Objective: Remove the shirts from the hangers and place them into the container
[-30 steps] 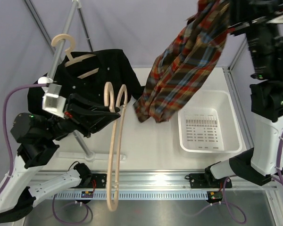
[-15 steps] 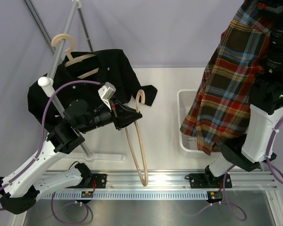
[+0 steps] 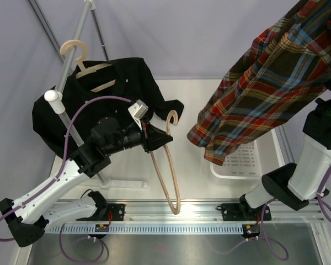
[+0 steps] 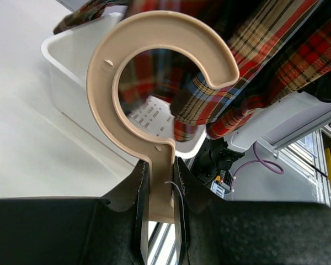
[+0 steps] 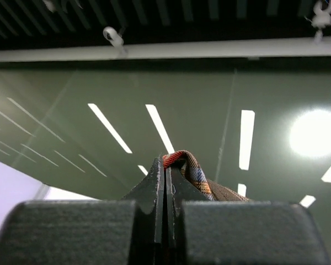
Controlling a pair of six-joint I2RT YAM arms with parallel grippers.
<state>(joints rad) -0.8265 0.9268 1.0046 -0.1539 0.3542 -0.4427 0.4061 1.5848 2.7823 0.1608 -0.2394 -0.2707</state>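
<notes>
The plaid shirt (image 3: 265,94) hangs high at the right, its hem dangling over the container (image 3: 237,175), a white basket it partly hides. My right gripper (image 5: 166,165) is shut on a fold of the plaid cloth (image 5: 190,168); it is out of the top view. My left gripper (image 3: 164,138) is shut on the neck of a bare wooden hanger (image 3: 164,176), whose arms hang toward the near edge. In the left wrist view the hanger hook (image 4: 105,110) stands above my left gripper (image 4: 159,187), with the basket (image 4: 77,77) and plaid shirt (image 4: 276,49) behind. The black shirt (image 3: 116,83) stays on its hanger (image 3: 91,69).
A grey metal rail (image 3: 71,61) slants up at the left and carries the black shirt's hanger; its stand foot (image 3: 121,181) rests on the white table. The right arm's base stands in front of the basket, its white link just to the right.
The right arm swung the plaid shirt from the middle to the right, above the basket. The left arm stretched out to the right, carrying the bare hanger with it.
</notes>
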